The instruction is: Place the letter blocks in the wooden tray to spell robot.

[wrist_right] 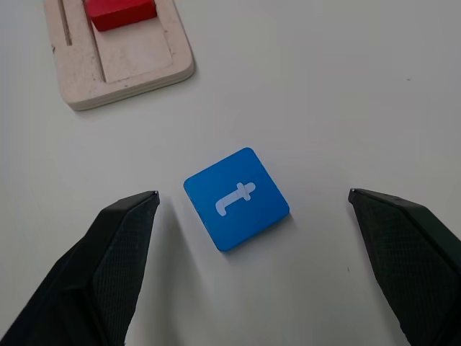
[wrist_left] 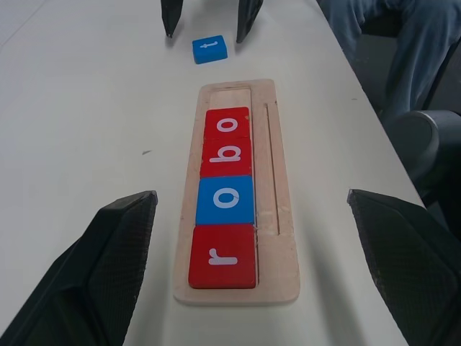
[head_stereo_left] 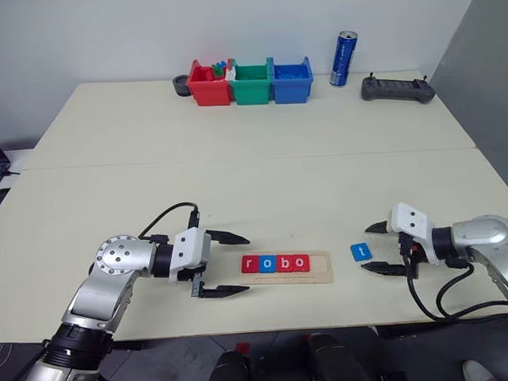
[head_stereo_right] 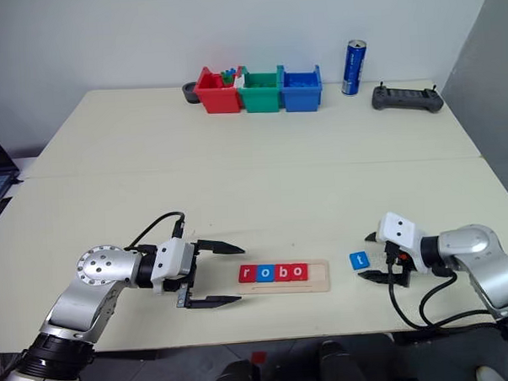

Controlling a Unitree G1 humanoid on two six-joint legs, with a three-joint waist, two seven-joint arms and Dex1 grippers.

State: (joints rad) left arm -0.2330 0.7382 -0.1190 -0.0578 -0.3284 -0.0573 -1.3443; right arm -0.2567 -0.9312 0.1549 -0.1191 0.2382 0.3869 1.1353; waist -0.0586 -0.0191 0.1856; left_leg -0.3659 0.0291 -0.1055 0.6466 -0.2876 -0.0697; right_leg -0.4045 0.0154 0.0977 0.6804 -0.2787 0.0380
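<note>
Currently the wooden tray (head_stereo_left: 287,268) holds tiles r, o, b, o, while the blue t tile (head_stereo_left: 360,252) lies on the counter (head_stereo_left: 262,182) just beside it, between the right gripper's (head_stereo_left: 380,247) wide jaws; the left gripper's (head_stereo_left: 234,264) jaws also stand wide.

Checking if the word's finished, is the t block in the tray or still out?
Out. The blue t block lies flat on the table, apart from the tray, whose end slot sits empty after r, o, b, o.
</note>
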